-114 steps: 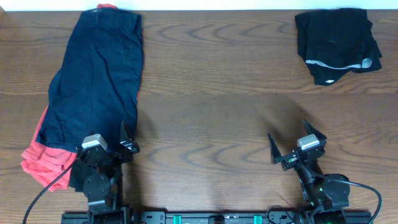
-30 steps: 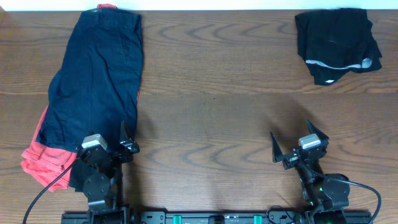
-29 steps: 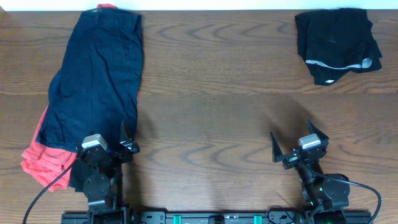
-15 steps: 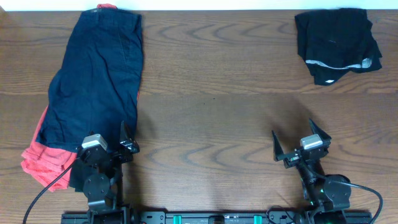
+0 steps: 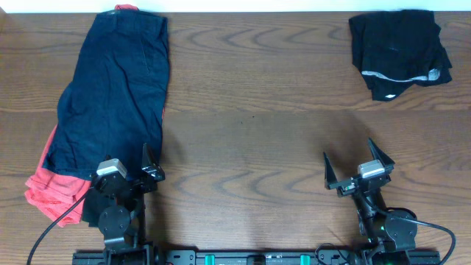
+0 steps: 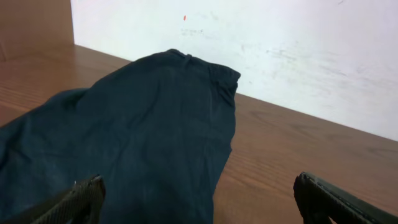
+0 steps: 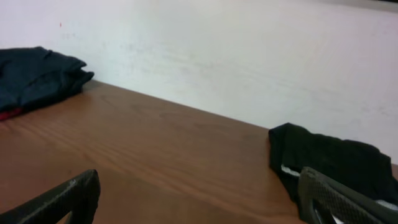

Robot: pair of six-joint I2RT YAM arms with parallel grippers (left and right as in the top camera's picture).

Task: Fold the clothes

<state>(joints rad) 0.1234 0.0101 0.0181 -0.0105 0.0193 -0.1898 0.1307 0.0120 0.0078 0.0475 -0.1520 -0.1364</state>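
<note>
Clothes lie in two places on the brown wooden tabletop [image 5: 250,110], and none of them is folded neatly yet. The biggest piece is the navy shorts [image 5: 114,96]. It is spread flat along the left edge, and its long axis runs from the far edge toward the near edge, leaning a little to the left at the near end. Under it a coral-red piece [image 5: 48,193] shows out at the near left side, and a small bit also shows at the far end. In the far right corner sits a black bundle [image 5: 397,51], crumpled, with a pale grey band [image 5: 397,76] on its near side.

The left pincer [image 5: 124,165] is spread wide and holds nothing. It hangs over the near end of the shorts, so the cloth stretches straight away from it; it does not touch it. The right pincer [image 5: 353,163] is also spread wide and empty, near the near edge, well apart from the bundle ahead of it. I judge the left arm is much nearer for a first fold of the shorts.
</note>
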